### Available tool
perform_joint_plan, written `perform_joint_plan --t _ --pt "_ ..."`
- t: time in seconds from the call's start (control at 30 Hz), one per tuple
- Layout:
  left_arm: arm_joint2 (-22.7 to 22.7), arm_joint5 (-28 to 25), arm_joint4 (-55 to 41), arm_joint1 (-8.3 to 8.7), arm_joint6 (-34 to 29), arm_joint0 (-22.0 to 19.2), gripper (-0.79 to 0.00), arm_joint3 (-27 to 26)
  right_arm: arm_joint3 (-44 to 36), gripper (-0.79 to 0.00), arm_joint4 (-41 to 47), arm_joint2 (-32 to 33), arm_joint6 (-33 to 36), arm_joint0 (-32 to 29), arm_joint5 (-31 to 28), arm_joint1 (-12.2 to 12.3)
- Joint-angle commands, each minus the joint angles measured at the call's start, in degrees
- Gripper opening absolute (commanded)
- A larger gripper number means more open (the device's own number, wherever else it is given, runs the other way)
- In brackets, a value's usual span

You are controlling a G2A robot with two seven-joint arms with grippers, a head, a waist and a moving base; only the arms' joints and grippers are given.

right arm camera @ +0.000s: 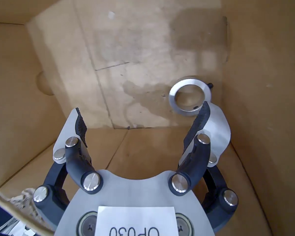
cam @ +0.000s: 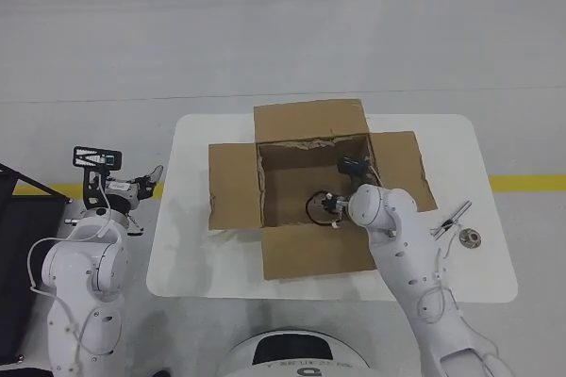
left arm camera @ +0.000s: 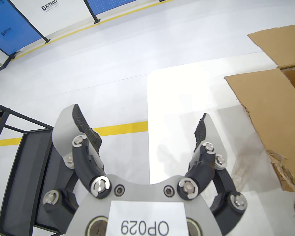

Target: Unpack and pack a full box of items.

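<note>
An open cardboard box stands in the middle of the white table, all its flaps folded out. My right gripper is down inside the box, open and empty. A silver metal ring lies flat on the box floor close to a side wall, just beyond one fingertip. From above, the right gripper sits a little right of the box's middle, toward the near side. My left gripper is open and empty, hovering at the table's left edge, well short of the box flap; the top view shows the left gripper there too.
On the table to the right of the box lie a slim metal tool and a small round metal part. A black rack stands on the floor left of the table, below the left gripper.
</note>
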Motion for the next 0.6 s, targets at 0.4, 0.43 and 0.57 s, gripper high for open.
perform_joint_plan --t 0.4,0.43,0.57 --pt "0.0 0.0 0.0 0.0 -0.01 -0.01 0.0 0.01 9.48 0.0 5.79 -1.68 2.42 6.82 -2.83 -1.61" --pt "0.0 0.0 0.0 0.0 -0.01 -0.01 0.0 0.01 8.53 0.0 6.81 -1.63 1.82 6.71 -3.59 -1.64" --pt "0.0 0.0 0.0 0.0 -0.01 -0.01 0.0 0.01 3.72 -0.194 10.9 -0.75 -1.78 4.44 -8.86 -1.43"
